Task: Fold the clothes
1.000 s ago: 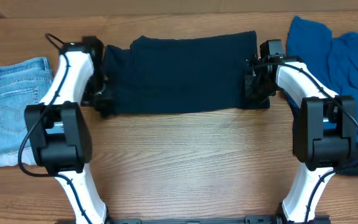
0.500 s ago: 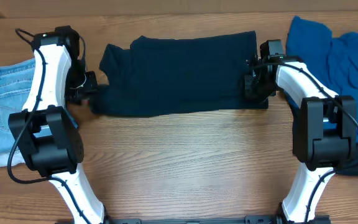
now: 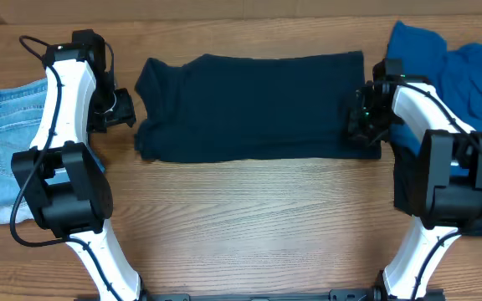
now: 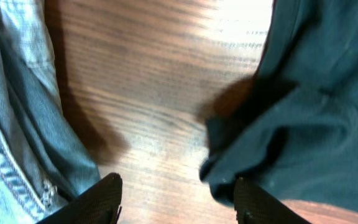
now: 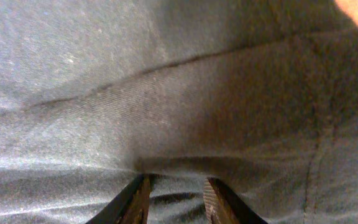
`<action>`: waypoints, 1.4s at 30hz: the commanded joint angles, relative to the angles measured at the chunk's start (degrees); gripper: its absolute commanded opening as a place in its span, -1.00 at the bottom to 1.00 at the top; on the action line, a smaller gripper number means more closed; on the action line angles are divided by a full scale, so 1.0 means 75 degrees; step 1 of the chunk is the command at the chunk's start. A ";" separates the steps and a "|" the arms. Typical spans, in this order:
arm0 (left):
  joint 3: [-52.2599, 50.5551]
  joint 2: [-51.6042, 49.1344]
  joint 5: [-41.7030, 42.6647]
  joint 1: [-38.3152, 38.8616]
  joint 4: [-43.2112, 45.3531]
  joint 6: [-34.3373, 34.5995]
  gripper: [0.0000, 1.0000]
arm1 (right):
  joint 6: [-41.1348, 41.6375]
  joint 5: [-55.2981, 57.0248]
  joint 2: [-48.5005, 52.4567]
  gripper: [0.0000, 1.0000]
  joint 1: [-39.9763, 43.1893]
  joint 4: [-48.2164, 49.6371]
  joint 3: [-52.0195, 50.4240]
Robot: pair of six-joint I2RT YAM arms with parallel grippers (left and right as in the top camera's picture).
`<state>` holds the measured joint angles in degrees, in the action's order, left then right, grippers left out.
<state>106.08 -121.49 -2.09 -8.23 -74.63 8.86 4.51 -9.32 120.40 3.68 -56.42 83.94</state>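
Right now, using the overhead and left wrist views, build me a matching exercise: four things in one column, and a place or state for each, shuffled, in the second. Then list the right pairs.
Column one:
1. navy top
2. denim jeans
3. bright blue garment
4. left gripper

Column two:
A. open, holding nothing
B. crumpled at the far right
C. spread out in the middle
D. lying at the far left

Pairs: 1-C, 2-D, 3-B, 4-A.
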 commanded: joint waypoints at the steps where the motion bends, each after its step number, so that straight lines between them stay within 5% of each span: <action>1: 0.0149 0.0242 0.0096 0.0055 0.0344 -0.0032 0.22 | 0.0207 0.0772 0.0425 -0.31 0.0090 -0.0254 -0.0664; 12: 0.0000 -0.0402 0.2066 0.0207 0.4488 -0.0044 0.36 | 0.0428 0.0833 0.0425 -0.29 0.0090 -0.0498 -0.0694; 23: 0.0000 -0.1903 0.2200 0.0300 0.5336 -0.0184 0.25 | 0.0428 0.0833 0.0425 -0.29 0.0090 -0.0530 -0.0694; 25: 0.0000 -0.1912 0.2203 0.0350 0.5391 -0.0187 0.10 | 0.0428 0.0833 0.0425 -0.29 0.0090 -0.0536 -0.0694; 29: 0.0000 -0.2017 0.2142 0.0402 0.5470 -0.0181 -0.92 | 0.0428 0.0833 0.0425 -0.29 0.0090 -0.0583 -0.0694; 34: 0.0565 -0.1900 0.0772 0.0233 0.5356 -0.0184 -0.92 | 0.0428 0.0833 0.0425 -0.29 0.0090 -0.0580 -0.0694; 42: 0.1300 -0.1900 0.0536 0.0117 0.5336 -0.0093 -0.88 | 0.0428 0.0833 0.0425 -0.29 0.0090 -0.0574 -0.0694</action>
<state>114.54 -135.39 3.62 -7.27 -34.17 8.01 7.11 -8.36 119.52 3.70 -59.64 82.43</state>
